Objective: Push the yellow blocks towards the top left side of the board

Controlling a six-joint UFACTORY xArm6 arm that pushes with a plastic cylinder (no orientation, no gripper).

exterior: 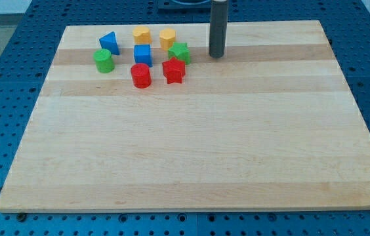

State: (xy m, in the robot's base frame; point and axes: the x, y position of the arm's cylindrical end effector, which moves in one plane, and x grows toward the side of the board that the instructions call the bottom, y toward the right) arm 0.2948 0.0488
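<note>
Two yellow blocks sit near the view's top, left of centre: a yellow hexagonal block (pixel 142 34) and a yellow rounded block (pixel 167 38) just left of it. My tip (pixel 216 56) rests on the board to the right of the cluster, about a block's width right of the green star block (pixel 180 52). It touches no block.
Around the yellow blocks lie a blue triangular block (pixel 109 42), a green cylinder (pixel 103 60), a blue cube (pixel 143 55), a red cylinder (pixel 141 75) and a red star block (pixel 174 71). The wooden board (pixel 191 144) lies on a blue perforated table.
</note>
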